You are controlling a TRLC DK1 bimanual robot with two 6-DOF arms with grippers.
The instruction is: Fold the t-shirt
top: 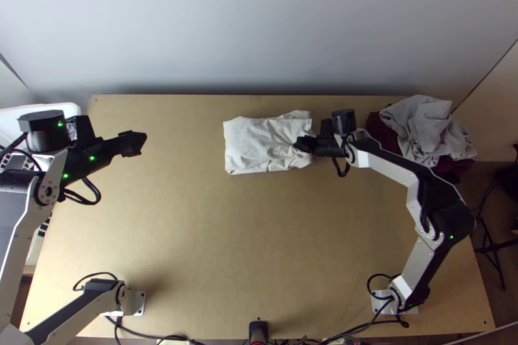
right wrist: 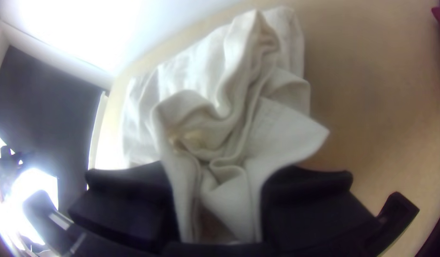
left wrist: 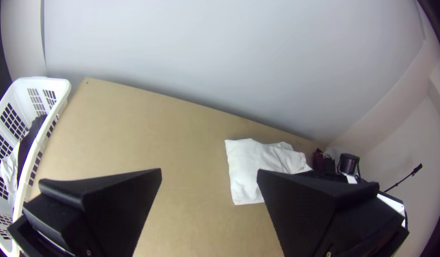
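Note:
The white t-shirt lies as a compact, roughly rectangular folded bundle near the table's far edge, its right end wrinkled. My right gripper is at that right end. In the right wrist view, bunched layers of the shirt run down between the two fingers of my right gripper, which is shut on them. Far from the cloth, over the table's left side, is my left gripper. The left wrist view has my left gripper open with nothing held, and the shirt lying farther off on the table.
A white laundry basket with cloth inside stands off the table's left edge. Grey and dark red cloths are piled at the far right corner. Bare tabletop spreads on the near side of the shirt. A wall rises behind the far edge.

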